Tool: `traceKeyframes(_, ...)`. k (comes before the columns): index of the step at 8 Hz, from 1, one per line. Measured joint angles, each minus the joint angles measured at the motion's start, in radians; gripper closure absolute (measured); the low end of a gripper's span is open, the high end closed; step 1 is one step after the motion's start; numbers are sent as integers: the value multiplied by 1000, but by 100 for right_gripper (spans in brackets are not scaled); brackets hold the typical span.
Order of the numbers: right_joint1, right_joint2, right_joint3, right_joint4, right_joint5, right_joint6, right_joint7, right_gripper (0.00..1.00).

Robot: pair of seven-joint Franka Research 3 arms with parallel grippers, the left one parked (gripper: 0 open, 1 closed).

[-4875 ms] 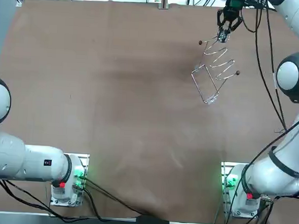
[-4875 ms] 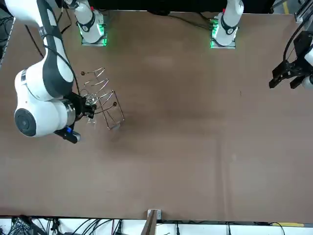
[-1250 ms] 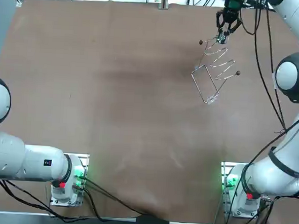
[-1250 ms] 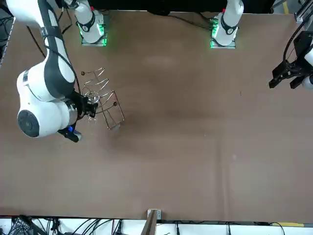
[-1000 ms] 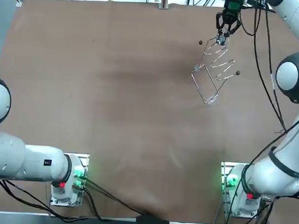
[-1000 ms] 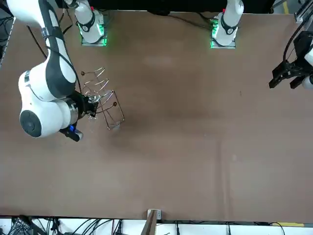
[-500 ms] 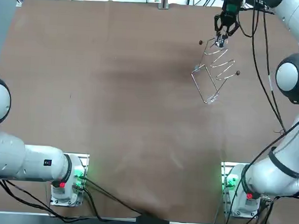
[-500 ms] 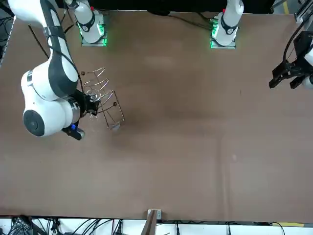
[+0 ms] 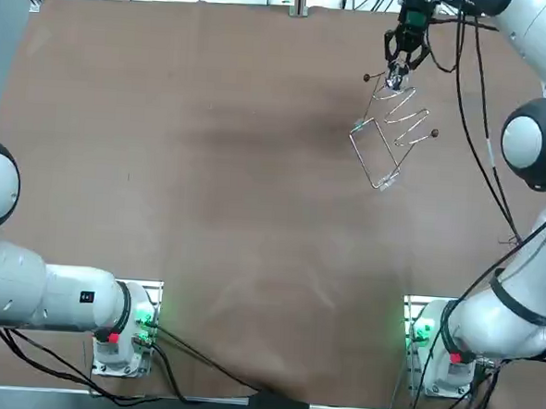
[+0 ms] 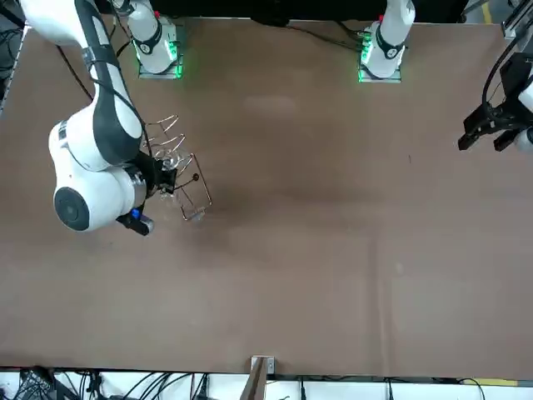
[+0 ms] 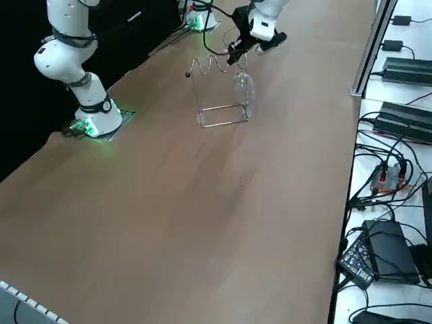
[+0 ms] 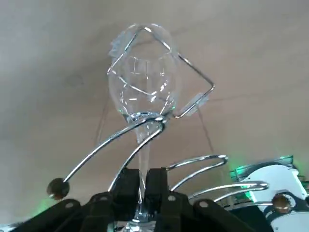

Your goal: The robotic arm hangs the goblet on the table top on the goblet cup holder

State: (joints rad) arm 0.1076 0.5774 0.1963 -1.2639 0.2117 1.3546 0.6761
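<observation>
Right arm (image 10: 93, 162): has swung a little toward the robot's left over the last half second, its big white elbow joint now closer to the wire holder in the front view; the right gripper (image 12: 141, 191) has slid the same way along the holder's top, by a small amount
Right gripper: closed on the goblet's stem, one dark finger pressed against each side of it just below the foot; it hangs over the end of the holder farthest from the robot's base
Goblet (image 11: 243, 87): clear glass, upside down, bowl hanging downward and off the bench; the thin stem passes up through a narrow slot between two of the holder's wires, and the bowl hangs inside the frame above the base loop
Goblet holder (image 9: 387, 130): thin silver wire rack with a zigzag top rail, dark ball tips on its ends, and a rectangular base loop resting on the bench; it stands upright in the far part of the bench on the robot's right side
Bench (image 9: 211, 164): wide brown surface; the holder and goblet are the only loose objects seen on it
</observation>
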Motion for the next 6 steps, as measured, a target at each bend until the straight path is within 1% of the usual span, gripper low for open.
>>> traceKeyframes(4, 0, -1, -1, -1, 49, -1, 17, 89)
traceKeyframes(6, -4, -1, -2, -3, 50, -1, 18, 89)
